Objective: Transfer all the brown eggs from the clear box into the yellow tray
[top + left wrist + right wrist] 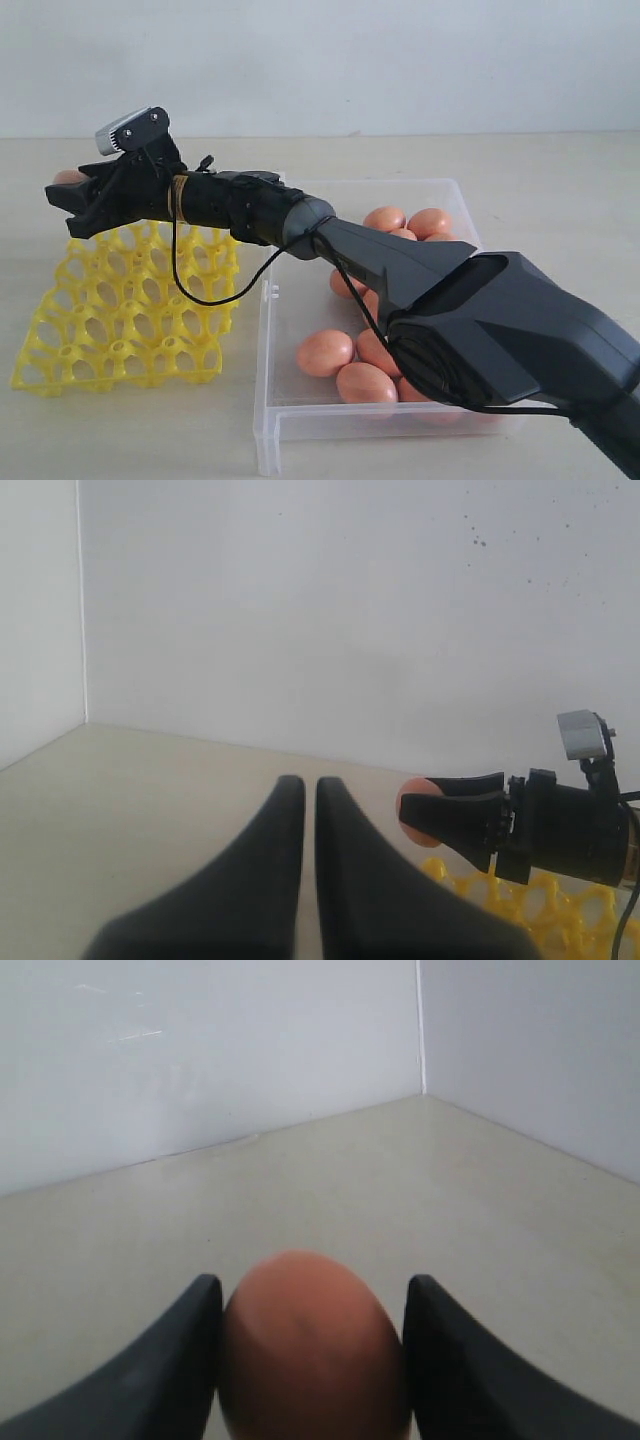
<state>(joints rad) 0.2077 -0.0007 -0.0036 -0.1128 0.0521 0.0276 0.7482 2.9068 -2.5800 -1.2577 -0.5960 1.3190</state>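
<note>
A black robot arm [470,300] reaches from the near right of the exterior view, across a clear box [275,420], toward the left. The right arm's jaws stand wide and grip one brown egg [69,177] by its sides. The wrist view on that arm shows the same egg [310,1350] filling the gap between two dark fingers [170,1360], with both pads pressed against its shell. The held egg is in the air, near the far left corner of the yellow tray [120,320], and it touches neither the tray nor the surface [560,170]. The tray lies flat on the pale surface just beside the left wall of the clear box, its open cups facing up. The clear box sits to the right of the tray. The remaining brown eggs [325,352] lie loose on its floor, a few at the far end and a cluster at the near end. The arm hides part of the box, so the eggs cannot be counted. A thin black cable [200,295] hangs from the arm over the tray. The left arm's jaws are pressed together with nothing between them. Their wrist view looks past the fingers [280,880] at the held egg [418,812] and a strip of the tray [530,905] before a plain white wall [350,610].
</note>
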